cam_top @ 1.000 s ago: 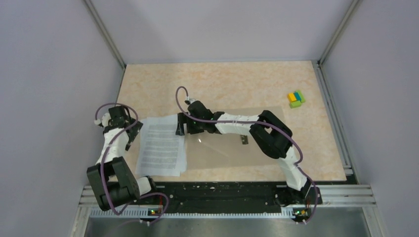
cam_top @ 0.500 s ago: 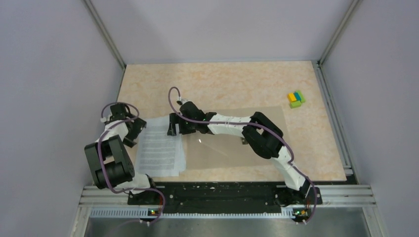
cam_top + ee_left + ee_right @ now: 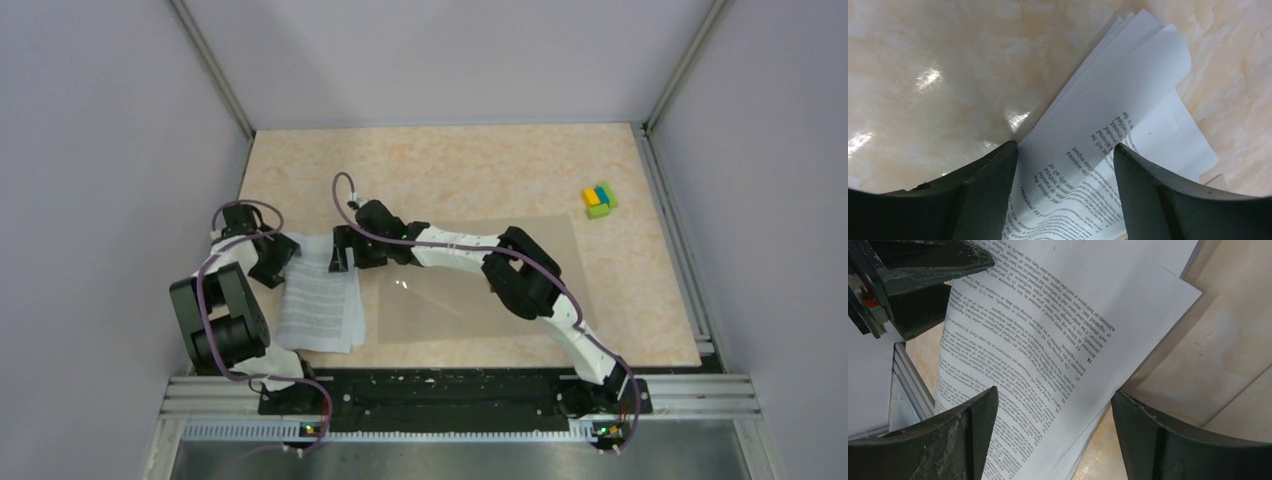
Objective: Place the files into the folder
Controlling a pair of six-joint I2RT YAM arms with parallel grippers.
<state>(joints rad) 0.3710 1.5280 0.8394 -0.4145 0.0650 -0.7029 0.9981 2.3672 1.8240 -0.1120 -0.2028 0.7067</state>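
The files [image 3: 320, 300] lie on the table [image 3: 450, 170] just beside the left edge of the folder [image 3: 480, 285]; whether they overlap it I cannot tell. The sheets are fanned and a little bowed. The folder lies flat and open.

The left gripper [image 3: 1065, 155] stands at the far corner of the stack on the side away from the folder, jaws apart, with paper between them but not pinched. The right gripper [image 3: 1053, 400] stands at the far corner nearest the folder, also wide open across the paper.

To do this step well, I think each claw must close on the whole stack, not only the top sheet. Then both should move it level toward the folder. The colour blocks [image 3: 599, 200] sit just beyond the folder's far right corner.
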